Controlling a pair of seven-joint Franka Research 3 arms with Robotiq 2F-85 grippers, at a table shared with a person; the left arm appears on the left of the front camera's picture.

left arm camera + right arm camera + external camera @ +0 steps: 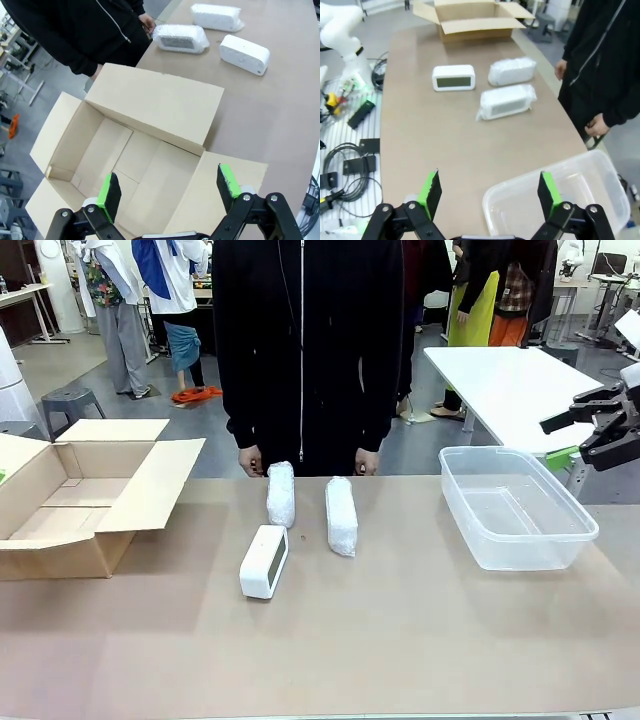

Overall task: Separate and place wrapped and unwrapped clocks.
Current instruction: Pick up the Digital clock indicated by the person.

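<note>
Two wrapped clocks in white bubble wrap lie side by side near the table's far edge, one on the left and one on the right. The bare white clock lies just in front of the left bundle. My right gripper hangs open at the far right above the clear tub. My left gripper is open over the cardboard box, with nothing between its fingers.
An open cardboard box stands at the table's left. A clear plastic tub stands at the right. A person in black stands at the far edge, hands resting by the bundles. Cables and tools lie off the table's near side.
</note>
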